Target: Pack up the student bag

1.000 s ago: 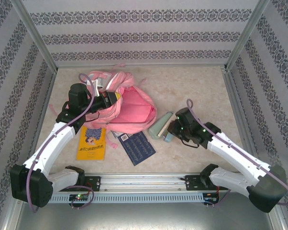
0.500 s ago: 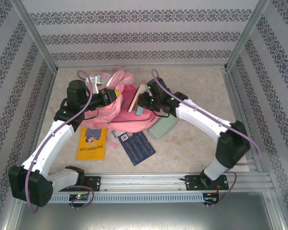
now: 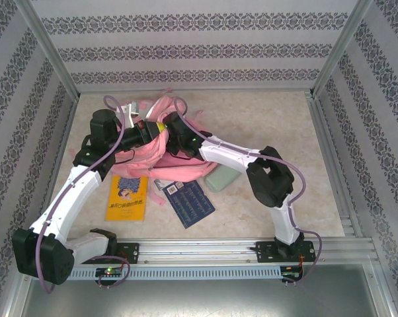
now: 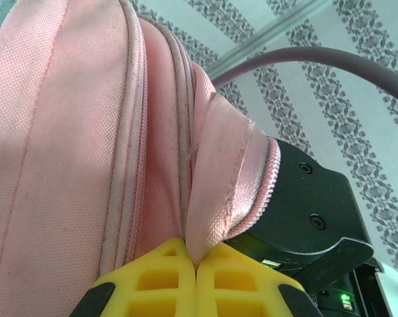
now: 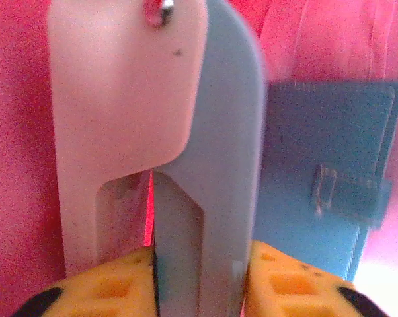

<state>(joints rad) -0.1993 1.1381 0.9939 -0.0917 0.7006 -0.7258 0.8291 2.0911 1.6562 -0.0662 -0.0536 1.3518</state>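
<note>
On the counter [image 3: 272, 119] nearest, a yellow book [image 3: 126, 197] and dark notebook [image 3: 191, 203] wait unpacked; behind, the student bag [image 3: 179, 173] slumps mid-counter; the left claw [image 4: 196, 274] clenches its zipper rim, likely holding the mouth open; the right claw [image 5: 199, 277], inside beside a blue wallet [image 5: 324, 191], straddles a pale flat item [image 5: 159, 99]; grip unclear.

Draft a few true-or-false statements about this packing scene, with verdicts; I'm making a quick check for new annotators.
1. The left gripper pinches a fold of the student bag. True.
2. The yellow book is inside the bag. False: it lies on the table beside the bag, toward the arm bases.
3. A blue wallet lies against the bag's pink fabric. True.
4. The dark blue book stands upright. False: it lies flat on the table beside the yellow book.
</note>
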